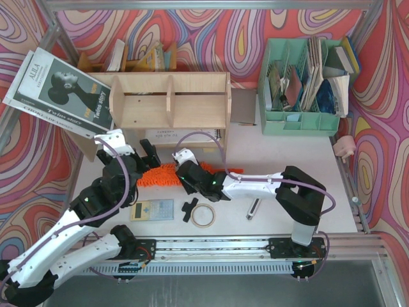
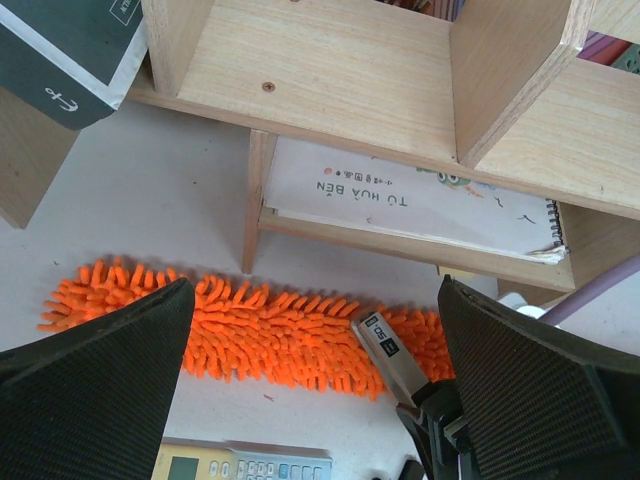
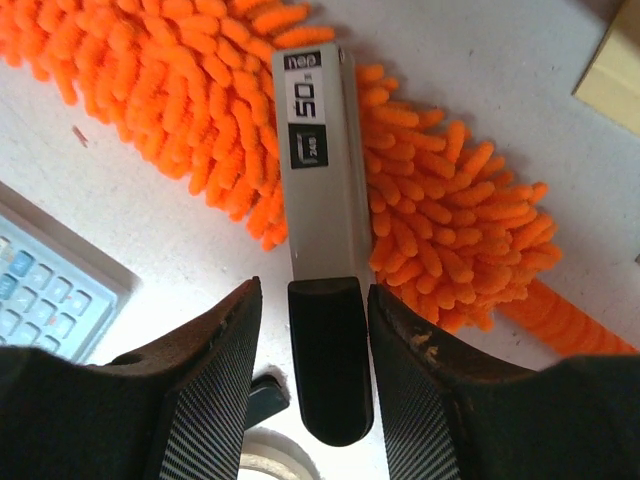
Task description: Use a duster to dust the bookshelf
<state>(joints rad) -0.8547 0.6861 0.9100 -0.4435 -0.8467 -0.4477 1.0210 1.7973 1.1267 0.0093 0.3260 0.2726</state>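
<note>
The orange fluffy duster (image 1: 163, 174) lies flat on the table in front of the plywood bookshelf (image 1: 169, 99), its thin handle (image 1: 225, 169) pointing right. My left gripper (image 2: 315, 290) is wide open and empty above the duster's (image 2: 260, 335) left half. My right gripper (image 3: 315, 290) is open; its jaws stand on either side of the black end of a grey stapler (image 3: 320, 190) with a thin gap on each side. The stapler rests across the duster (image 3: 200, 110). The bookshelf's open compartments and side supports show in the left wrist view (image 2: 340, 70).
A calculator (image 1: 152, 210), a black clip (image 1: 188, 210), a tape roll (image 1: 203, 216) and a pen (image 1: 253, 208) lie near the front edge. A spiral notebook (image 2: 400, 200) lies under the shelf. A magazine (image 1: 57, 89) leans at the left; a mint green organizer (image 1: 300, 83) stands at the back right.
</note>
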